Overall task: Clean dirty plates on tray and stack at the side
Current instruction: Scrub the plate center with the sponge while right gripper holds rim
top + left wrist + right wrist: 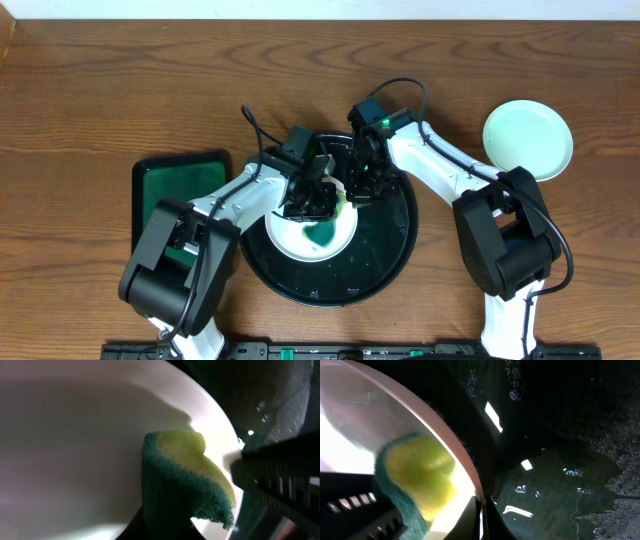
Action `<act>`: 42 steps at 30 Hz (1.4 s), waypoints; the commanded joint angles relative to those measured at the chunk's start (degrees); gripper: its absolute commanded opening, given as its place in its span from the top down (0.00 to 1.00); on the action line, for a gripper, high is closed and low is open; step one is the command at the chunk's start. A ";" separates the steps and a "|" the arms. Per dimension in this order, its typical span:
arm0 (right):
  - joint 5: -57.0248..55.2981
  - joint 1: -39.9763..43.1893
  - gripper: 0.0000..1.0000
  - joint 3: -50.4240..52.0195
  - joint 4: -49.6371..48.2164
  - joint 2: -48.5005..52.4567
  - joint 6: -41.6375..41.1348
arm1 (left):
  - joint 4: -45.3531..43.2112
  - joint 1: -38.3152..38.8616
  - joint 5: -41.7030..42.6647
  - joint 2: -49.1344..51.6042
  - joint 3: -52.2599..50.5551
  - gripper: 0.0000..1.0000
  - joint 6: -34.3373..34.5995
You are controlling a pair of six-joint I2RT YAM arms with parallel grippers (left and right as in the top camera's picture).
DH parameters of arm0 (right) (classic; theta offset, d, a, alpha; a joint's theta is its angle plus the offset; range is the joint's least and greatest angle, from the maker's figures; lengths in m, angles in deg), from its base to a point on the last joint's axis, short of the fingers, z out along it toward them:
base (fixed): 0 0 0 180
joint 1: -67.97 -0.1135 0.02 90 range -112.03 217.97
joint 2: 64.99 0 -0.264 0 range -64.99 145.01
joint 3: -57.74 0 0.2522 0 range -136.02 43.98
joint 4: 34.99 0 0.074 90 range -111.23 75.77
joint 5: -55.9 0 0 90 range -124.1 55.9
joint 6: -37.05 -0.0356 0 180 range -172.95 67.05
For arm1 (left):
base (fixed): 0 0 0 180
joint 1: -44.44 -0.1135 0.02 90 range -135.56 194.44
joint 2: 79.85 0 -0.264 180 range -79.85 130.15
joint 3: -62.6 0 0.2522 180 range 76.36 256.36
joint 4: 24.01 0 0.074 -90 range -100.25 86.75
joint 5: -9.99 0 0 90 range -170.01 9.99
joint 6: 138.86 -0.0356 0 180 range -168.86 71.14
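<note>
Fingers first, from overhead: the left gripper (316, 192) has its pair clamped tight on a yellow-green sponge (342, 198), and the right gripper (362, 188) is pinched shut at the far rim of the dirty plate (300, 240). Count with me: two white plates in sight, the dirty plate with the sponge's teal side showing on it, lying on the black tray (385, 240), and a second plate (528, 140) sitting on the wooden table (100, 90) well off to the right, no smear on it. Two trays as well, the round black tray in the middle and one green tray (175, 190) to the left, its near end covered by the left arm. Both grippers crowd over the dirty plate's far edge and hide it, and a black cable (410, 90) loops above the right wrist. Over to the left wrist: one sponge (185, 480), yellow face up and teal scrub side below, rising from the held end at the bottom and pressed on the white plate (75, 460); a dark ribbed bar (280, 485) cuts across the right side, with wet black tray (270, 400) behind it. Right wrist now: the plate's rim sweeps down into the closed fingertips (481, 510), the sponge (415, 475) sits on the plate just inside that rim, a dark slotted part (360, 510) blocks the lower left corner, and the tray floor (560, 460) glistens with droplets
</note>
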 commanded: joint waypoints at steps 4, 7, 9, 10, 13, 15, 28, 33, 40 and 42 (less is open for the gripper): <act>0.17 0.42 0.99 -0.04 0.15 -1.44 0.59 | 4.61 1.55 5.46 2.73 -2.54 0.93 -4.74; 0.17 0.42 0.99 -0.04 0.11 -1.44 0.57 | 6.56 1.55 6.78 2.75 -2.54 0.93 -7.72; 0.20 0.42 0.99 -0.04 0.11 -1.44 0.57 | 7.76 1.53 7.91 2.75 -2.54 0.93 -9.16; 0.17 0.42 0.99 -0.04 0.13 -1.44 0.57 | 8.44 1.44 7.61 2.75 -2.54 0.93 -9.14; 0.17 0.42 0.99 -0.04 0.13 -1.44 0.57 | 9.70 0.66 6.03 2.73 -2.54 0.93 -7.87; 0.20 0.42 0.98 -0.04 0.13 -1.44 0.52 | 10.93 -0.42 2.23 2.75 -2.54 0.93 -4.74; 0.17 0.42 0.99 -0.04 0.09 -1.44 0.11 | 16.55 -15.13 -14.25 2.73 -2.51 0.93 3.87; 0.20 0.42 0.99 -0.04 -0.04 -1.44 0.09 | 15.39 -19.54 -17.03 2.71 -2.10 0.93 3.34; 0.15 0.42 0.99 -0.04 -0.11 -1.44 0.24 | 15.17 -20.81 -16.50 0.87 1.44 0.93 -0.37; 0.17 0.42 0.99 -0.04 -0.26 -1.44 0.39 | 15.15 -20.81 -16.37 -1.44 2.36 0.93 -1.20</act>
